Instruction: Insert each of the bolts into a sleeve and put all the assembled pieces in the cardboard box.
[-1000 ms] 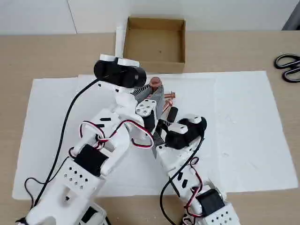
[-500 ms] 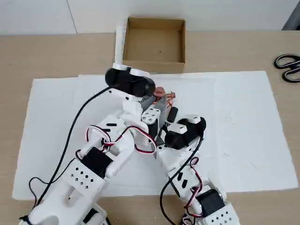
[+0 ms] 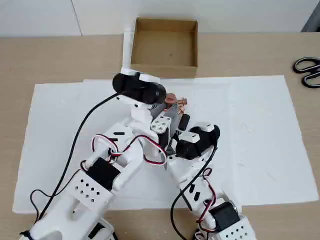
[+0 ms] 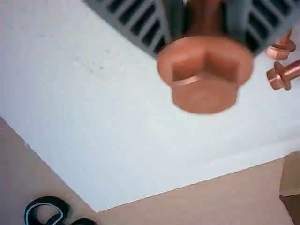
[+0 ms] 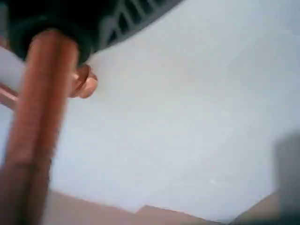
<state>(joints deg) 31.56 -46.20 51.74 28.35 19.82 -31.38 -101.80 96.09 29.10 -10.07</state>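
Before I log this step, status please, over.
Left hand shut on bolt. Right hand shut on sleeve, the two close together. Loose bolts on the paper beside them.

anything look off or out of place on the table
Nothing looks spilled or damaged. The cardboard box sits upright beyond the white paper, loose copper bolts lie on it, and scissors rest apart near the edge of the table.

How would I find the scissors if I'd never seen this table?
Start at the wooden table and the white paper sheet spread over it. Look just past the sheet's far right corner, on the bare wood: the scissors lie there. They are the only thing with black looped handles, well away from the copper bolts.
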